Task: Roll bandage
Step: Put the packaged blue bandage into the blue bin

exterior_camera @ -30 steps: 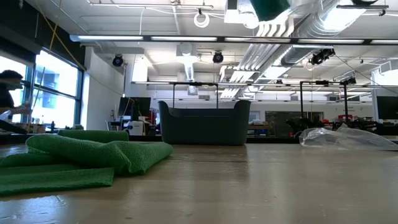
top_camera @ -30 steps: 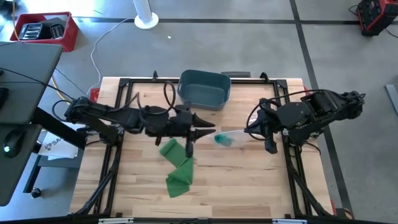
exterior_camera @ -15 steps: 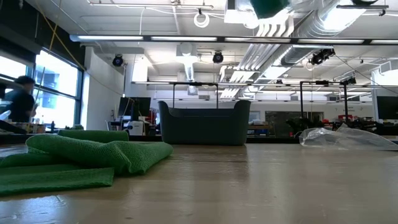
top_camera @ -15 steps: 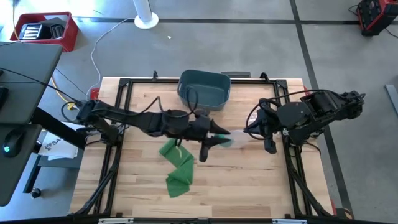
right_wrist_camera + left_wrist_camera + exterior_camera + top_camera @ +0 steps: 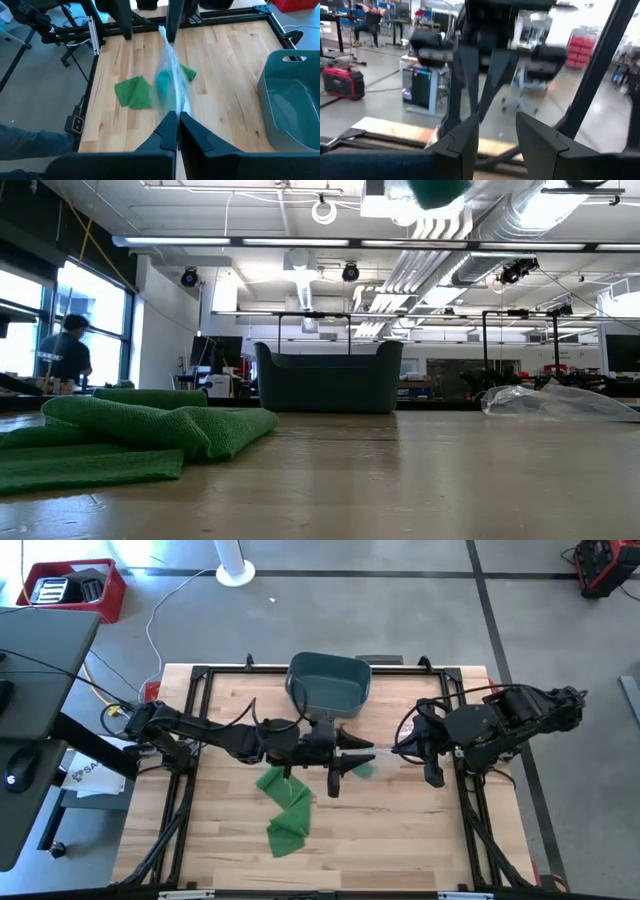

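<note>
A clear plastic bag (image 5: pixel 170 60) with a teal roll (image 5: pixel 163 82) inside is held above the table's middle by my right gripper (image 5: pixel 177 117), which is shut on it. The roll also shows at the top of the low view (image 5: pixel 435 190). My left gripper (image 5: pixel 352 753) reaches level from the table's left and stands open at the bag's far end; its fingers (image 5: pixel 465 140) are apart. A green bandage strip (image 5: pixel 285 808) lies crumpled and folded on the wood below and to the left, touched by neither gripper. My right gripper pinches the bag's near end (image 5: pixel 176 104) between its two shut fingers, slanting down from the table's right. The bag stretches away from the fingers toward the left gripper, clear of the table, with the roll partway along it. My left gripper: I cannot tell whether its fingers touch the bag's far end (image 5: pixel 162 32).
A dark blue-grey bin (image 5: pixel 328 682) stands at the table's far edge, just behind the grippers. Crumpled clear plastic (image 5: pixel 560 400) shows at the far right in the low view. A black frame (image 5: pixel 200 675) borders the table. A person stands far off in the room (image 5: pixel 65 355).
My left gripper has gone toward the table's right edge and a little down, up to the far end of the bag that the right gripper holds. It now covers part of the bag in the high view.
</note>
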Available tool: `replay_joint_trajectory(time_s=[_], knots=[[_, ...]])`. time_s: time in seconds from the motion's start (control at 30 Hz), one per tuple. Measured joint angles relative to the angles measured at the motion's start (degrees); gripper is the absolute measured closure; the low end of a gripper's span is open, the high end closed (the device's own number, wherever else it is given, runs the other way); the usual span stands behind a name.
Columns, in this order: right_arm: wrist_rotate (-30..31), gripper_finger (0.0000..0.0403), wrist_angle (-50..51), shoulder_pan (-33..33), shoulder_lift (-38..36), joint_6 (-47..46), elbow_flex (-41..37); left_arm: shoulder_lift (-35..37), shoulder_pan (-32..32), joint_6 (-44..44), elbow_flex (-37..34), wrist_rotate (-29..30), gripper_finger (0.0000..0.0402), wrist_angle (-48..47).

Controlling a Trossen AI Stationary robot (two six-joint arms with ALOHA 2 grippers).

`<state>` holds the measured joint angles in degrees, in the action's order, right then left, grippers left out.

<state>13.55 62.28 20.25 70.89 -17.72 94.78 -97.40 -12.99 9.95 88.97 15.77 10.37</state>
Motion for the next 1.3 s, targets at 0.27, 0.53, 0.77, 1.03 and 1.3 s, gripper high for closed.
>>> replay_joint_trajectory(time_s=[0.27, 0.53, 0.77, 1.03, 1.3], knots=[[-0.01, 0.0403, -0.02, 0.00, 0.00, 0.15, 0.00, -0.12, 2.07, 1.36, 0.00, 2.61, 0.0238, -5.16], [0.01, 0.0403, -0.02, 0.00, 0.02, 0.02, 0.00, -0.14, 1.58, 0.21, -0.02, 2.93, 0.0204, -15.92], [1.53, 0.0403, 0.00, 0.00, 0.04, 0.18, 0.00, -0.14, 0.94, 3.14, -0.02, 3.85, 0.0283, -16.90], [10.32, 0.0380, 3.80, -0.02, 0.24, -1.54, 0.00, 3.00, 1.57, 23.91, 0.02, 8.76, 0.0391, -24.71], [18.75, 0.0281, 19.39, 0.00, -0.08, -17.48, 0.00, 10.75, 6.84, 31.71, 0.00, 26.57, 0.0400, -40.44]])
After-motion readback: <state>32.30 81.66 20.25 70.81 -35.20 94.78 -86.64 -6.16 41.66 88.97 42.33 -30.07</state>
